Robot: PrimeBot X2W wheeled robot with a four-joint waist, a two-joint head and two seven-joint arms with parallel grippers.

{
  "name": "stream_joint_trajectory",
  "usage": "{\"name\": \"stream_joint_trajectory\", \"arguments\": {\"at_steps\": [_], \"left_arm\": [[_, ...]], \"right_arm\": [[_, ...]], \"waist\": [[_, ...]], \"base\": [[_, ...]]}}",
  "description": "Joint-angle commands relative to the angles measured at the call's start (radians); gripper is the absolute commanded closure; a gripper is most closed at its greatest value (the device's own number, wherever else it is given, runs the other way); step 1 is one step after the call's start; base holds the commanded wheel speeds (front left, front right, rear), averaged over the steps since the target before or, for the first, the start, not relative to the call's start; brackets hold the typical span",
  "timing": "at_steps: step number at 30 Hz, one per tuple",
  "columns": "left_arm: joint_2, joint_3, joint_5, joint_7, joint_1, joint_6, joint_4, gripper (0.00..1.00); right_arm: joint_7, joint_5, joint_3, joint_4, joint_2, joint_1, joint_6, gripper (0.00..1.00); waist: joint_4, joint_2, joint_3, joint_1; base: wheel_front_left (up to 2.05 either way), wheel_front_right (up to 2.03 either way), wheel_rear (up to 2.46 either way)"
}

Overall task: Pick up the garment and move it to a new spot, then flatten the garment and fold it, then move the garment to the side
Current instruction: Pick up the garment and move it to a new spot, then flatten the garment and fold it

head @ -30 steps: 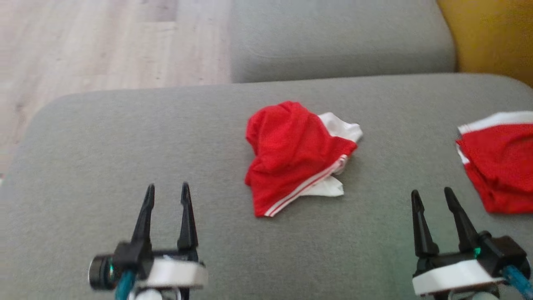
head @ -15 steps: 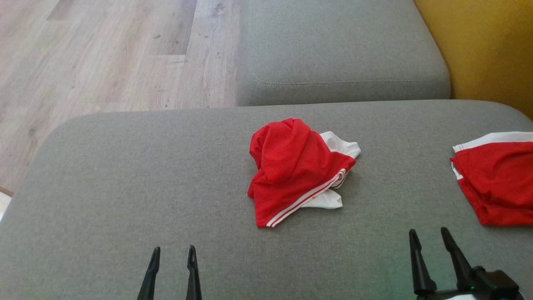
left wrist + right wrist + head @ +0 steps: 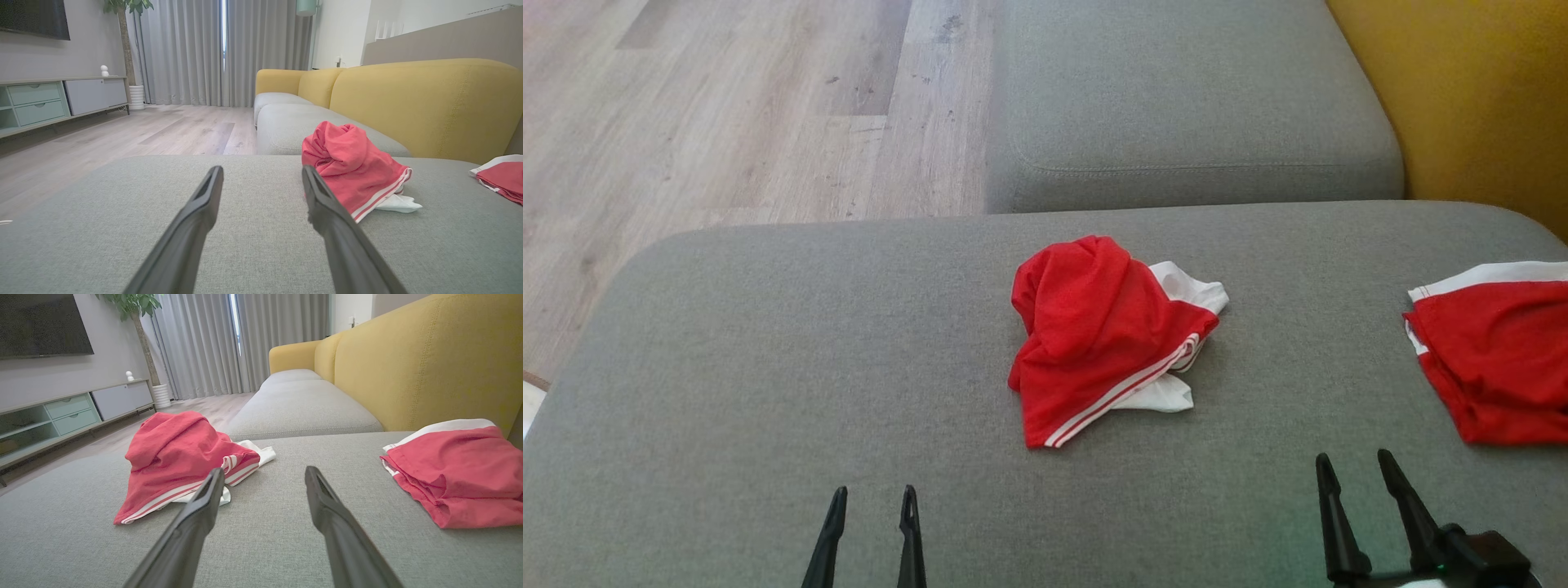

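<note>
Both hands are seen released and empty: the left hand (image 3: 872,492) and the right hand (image 3: 1352,457) are held low over the near edge of the grey seat cushion (image 3: 768,367), fingers parted a moderate way and pointed toward the work, with nothing gripped and nothing touched. The cushion is taken up at its middle by the garment (image 3: 1094,335), a red piece with white trim, which is left in a crumpled heap, bunched high at its far end and apart from both hands, somewhat nearer the right one. At the cushion's right edge a second red garment (image 3: 1494,343) is laid flatter and looks folded; it may be judged as one already dealt with, though that cannot be confirmed. On the heaped garment's near hem two white stripes (image 3: 1123,388) are shown, with a white flap (image 3: 1164,396) tucked beneath. The task is judged to be at its start: no lift is made yet, and the move, the flattening, the fold and the setting aside are all left to do.
</note>
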Motion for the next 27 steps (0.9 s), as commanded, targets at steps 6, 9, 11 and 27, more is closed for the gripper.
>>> {"name": "stream_joint_trajectory", "arguments": {"at_steps": [6, 9, 11, 27], "left_arm": [[-0.004, 0.011, -0.012, -0.009, -0.056, -0.001, -0.01, 0.0], [-0.004, -0.004, -0.012, -0.009, -0.08, -0.006, 0.028, 0.0], [-0.004, -0.025, -0.006, -0.009, -0.103, -0.013, 0.087, 0.0], [-0.004, -0.313, 0.005, 0.023, -0.597, -0.08, 0.626, 0.0]], "right_arm": [[-0.005, -0.002, 0.02, -0.03, -0.014, -0.038, 0.007, 0.0], [-0.005, -0.001, 0.023, -0.035, -0.019, -0.047, 0.007, 0.0], [-0.005, 0.0, 0.026, -0.038, -0.024, -0.053, 0.007, 0.0], [-0.006, 0.021, 0.065, -0.056, -0.07, -0.17, 0.007, 0.0]], "waist": [[-0.001, -0.0001, 0.022, 0.0], [-0.006, -0.0001, 0.044, 0.0], [-0.013, -0.0001, 0.06, 0.0], [-0.153, -0.0001, 0.272, 0.0]], "base": [[0.0, 0.0, 0.0], [0.0, 0.0, 0.0], [0.0, 0.0, 0.0], [0.0, 0.0, 0.0]]}}
